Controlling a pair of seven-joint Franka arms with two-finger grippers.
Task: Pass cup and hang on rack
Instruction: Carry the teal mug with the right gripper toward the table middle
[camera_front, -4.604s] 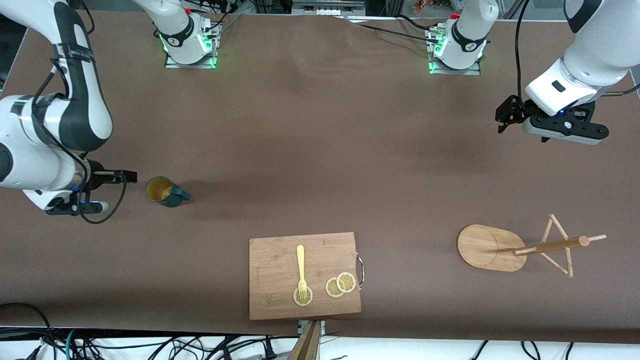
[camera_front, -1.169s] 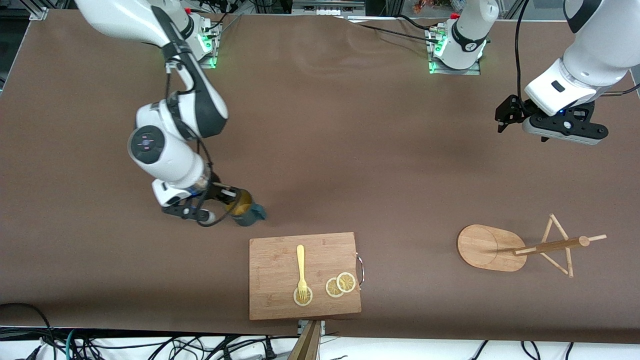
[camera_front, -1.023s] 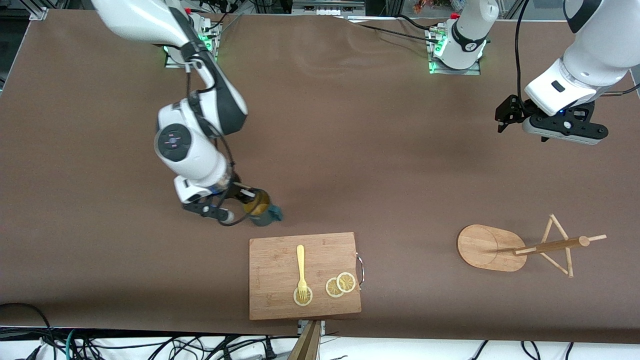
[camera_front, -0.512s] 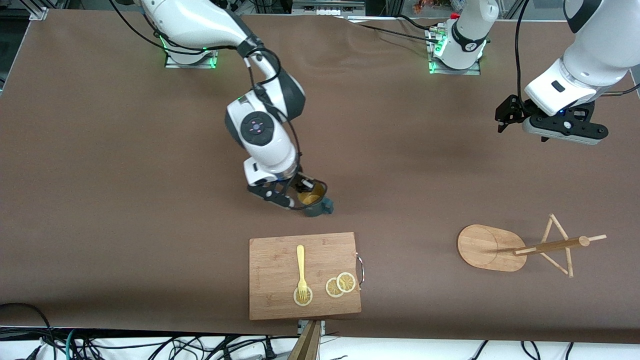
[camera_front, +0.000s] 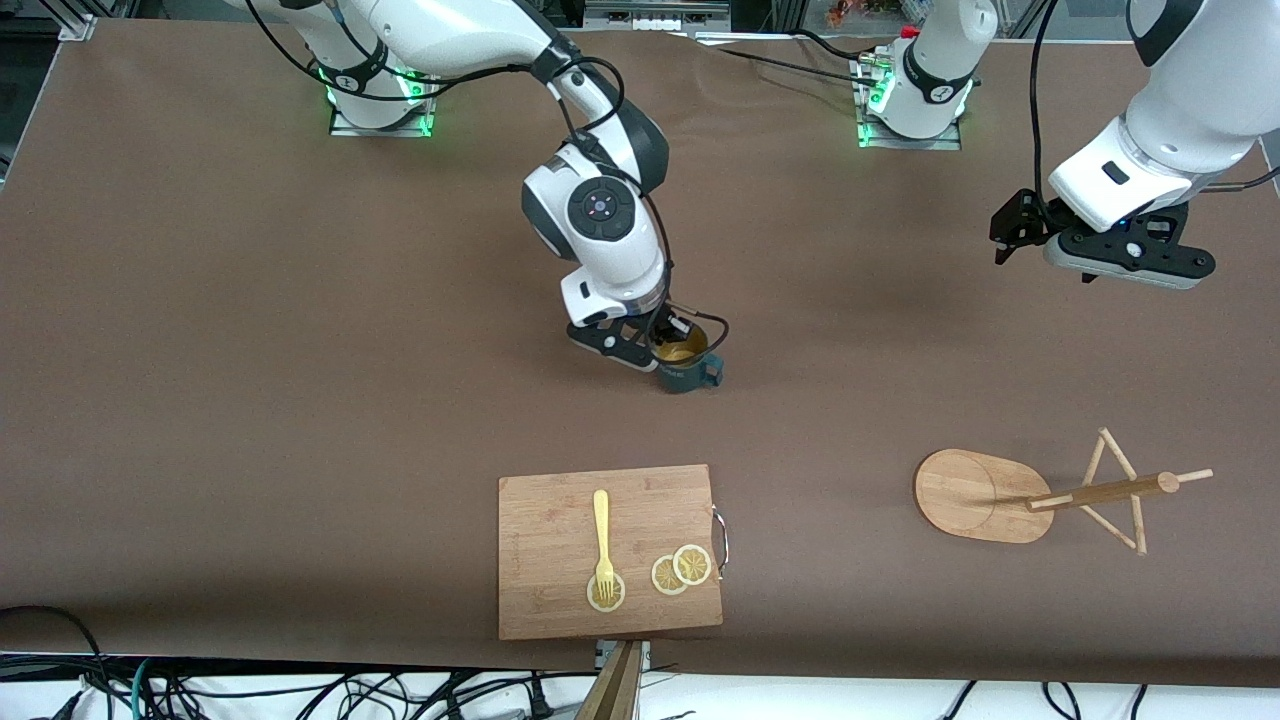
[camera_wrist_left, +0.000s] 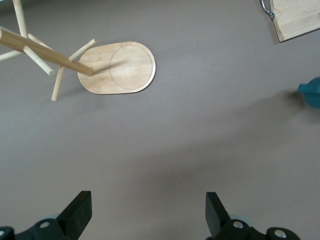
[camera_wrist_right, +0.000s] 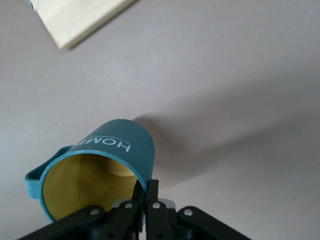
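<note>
Seen from the front camera, the right gripper (camera_front: 668, 345) is over the middle of the tabletop (camera_front: 300, 400), pinching the rim of the cup (camera_front: 686, 361); the cup is teal outside and yellow inside, with its handle pointing toward the left arm's end of the table; whether the cup touches the tabletop I cannot tell; the cutting board (camera_front: 560, 520) lies by the tabletop edge nearest the camera, with a yellow fork (camera_front: 602, 540) and lemon slices (camera_front: 681, 570) on it; the rack (camera_front: 1040, 495) stands near the left arm's end of the table, closer to the camera's edge than the cup; the left gripper (camera_front: 1120, 262) waits in the air over the left arm's end of the table.

Left wrist view: the left gripper (camera_wrist_left: 145, 212) has its fingers spread wide with nothing between them; below it are bare tabletop (camera_wrist_left: 190, 145), the rack (camera_wrist_left: 117, 67) with its oval base and thin pegs, a corner of the cutting board (camera_wrist_left: 300, 17) and a small teal bit of the cup (camera_wrist_left: 311, 92).

Right wrist view: the right gripper (camera_wrist_right: 145, 192) has its fingers pressed together on the rim of the cup (camera_wrist_right: 115, 145); white letters run along the cup's ribbed outside; a corner of the cutting board (camera_wrist_right: 75, 20) shows on the tabletop (camera_wrist_right: 240, 75).
</note>
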